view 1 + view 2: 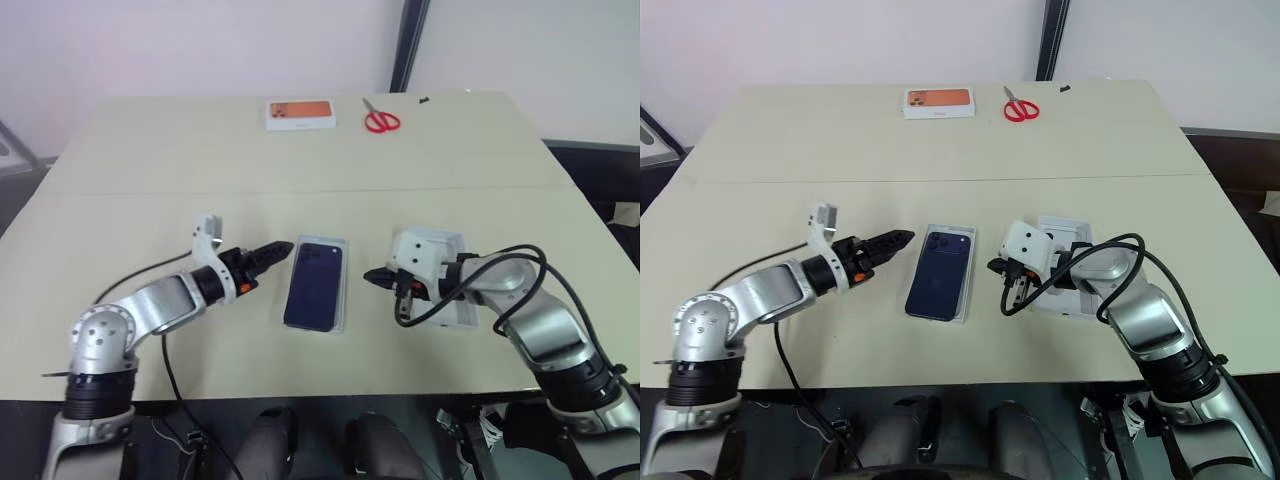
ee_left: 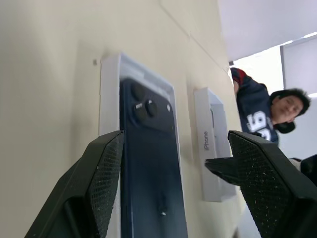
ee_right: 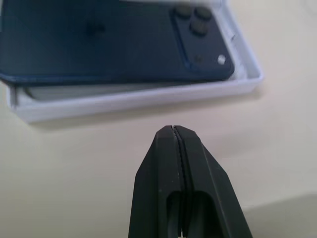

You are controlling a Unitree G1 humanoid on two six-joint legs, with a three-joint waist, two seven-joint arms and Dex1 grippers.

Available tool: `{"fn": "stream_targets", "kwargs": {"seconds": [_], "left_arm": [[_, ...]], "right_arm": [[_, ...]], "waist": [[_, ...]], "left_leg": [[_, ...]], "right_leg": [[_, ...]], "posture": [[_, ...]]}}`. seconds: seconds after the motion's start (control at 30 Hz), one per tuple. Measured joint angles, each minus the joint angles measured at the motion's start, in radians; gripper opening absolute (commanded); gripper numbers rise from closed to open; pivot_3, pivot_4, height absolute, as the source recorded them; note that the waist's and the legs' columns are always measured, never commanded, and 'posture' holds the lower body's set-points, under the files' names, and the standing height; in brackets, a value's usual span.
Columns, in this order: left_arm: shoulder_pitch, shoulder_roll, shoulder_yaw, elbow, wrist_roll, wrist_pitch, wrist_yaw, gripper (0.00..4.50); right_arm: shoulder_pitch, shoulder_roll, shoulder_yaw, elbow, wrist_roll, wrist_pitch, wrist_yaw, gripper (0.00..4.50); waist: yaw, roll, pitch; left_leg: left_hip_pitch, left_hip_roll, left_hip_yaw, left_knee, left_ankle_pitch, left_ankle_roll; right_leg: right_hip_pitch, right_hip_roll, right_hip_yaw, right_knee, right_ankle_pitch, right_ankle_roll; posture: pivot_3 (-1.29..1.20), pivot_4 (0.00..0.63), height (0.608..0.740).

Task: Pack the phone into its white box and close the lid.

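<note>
Phone askew on tray; both grippers clear of it.

The left gripper (image 1: 283,250) hangs just left of the white box (image 1: 345,262), fingers (image 2: 96,183) spread apart, holding nothing; bare table (image 1: 150,170) lies open behind it. The phone (image 1: 313,285) lies askew on the box, back up, camera cluster at the far end. The right gripper (image 1: 372,277) sits just right of the box, fingers pressed together and empty. Beyond it lies the lid (image 2: 210,141), its side reading "iPhone". Far off: an orange-pictured box (image 1: 299,113) and red scissors (image 1: 380,119).
</note>
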Motion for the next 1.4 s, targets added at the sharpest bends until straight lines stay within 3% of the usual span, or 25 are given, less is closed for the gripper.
{"fn": "stream_targets", "kwargs": {"seconds": [0.17,0.37,0.47,0.77,1.2,1.4], "left_arm": [[0.115,0.221,-0.091,-0.15,0.386,-0.069,-0.395,3.52],[0.224,0.334,-0.171,-0.214,0.682,-0.221,-0.744,3.52],[0.252,0.346,-0.183,-0.213,0.774,-0.27,-0.831,3.52],[0.29,0.309,-0.164,-0.209,0.844,-0.284,-0.915,3.52],[0.305,0.288,-0.146,-0.218,0.923,-0.288,-0.96,3.52],[0.306,0.262,-0.146,-0.218,0.999,-0.394,-1.003,3.52]], "right_arm": [[0.012,-0.002,0.034,-0.102,0.108,0.027,0.089,0.0],[0.01,0.01,0.169,-0.15,0.133,0.048,0.118,0.0],[-0.002,0.042,0.221,-0.157,0.134,0.077,0.106,0.0],[-0.069,0.111,0.279,-0.118,0.103,0.179,-0.01,0.0],[-0.095,0.074,0.261,-0.095,0.074,0.184,-0.052,0.0],[-0.095,0.067,0.244,-0.092,0.085,0.182,-0.041,0.0]], "waist": [[-0.002,0.002,0.0],[0.004,0.003,0.001],[0.003,0.003,0.001],[0.002,0.003,0.001],[0.002,0.003,0.001],[0.001,0.003,0.001]], "left_leg": [[0.0,0.0,0.0,-0.001,0.0,0.001],[0.0,0.0,0.0,-0.002,-0.004,0.006],[0.0,0.0,0.0,-0.002,-0.004,0.007],[0.0,0.0,0.0,-0.002,-0.005,0.008],[0.0,0.0,0.0,-0.002,-0.005,0.008],[0.0,0.0,0.0,-0.002,-0.005,0.008]], "right_leg": [[0.001,0.0,0.0,-0.002,0.0,0.0],[0.001,-0.002,0.0,-0.003,0.0,-0.001],[0.001,-0.002,0.0,-0.003,0.0,-0.001],[0.0,-0.002,0.0,-0.003,0.0,-0.001],[0.001,-0.002,-0.001,-0.003,0.0,-0.001],[0.001,-0.002,-0.001,-0.003,0.0,-0.001]], "posture": [[0.0,0.15,0.74],[0.0,0.15,0.74],[0.0,0.15,0.74],[0.0,0.15,0.74],[0.0,0.15,0.74],[0.0,0.15,0.74]]}}
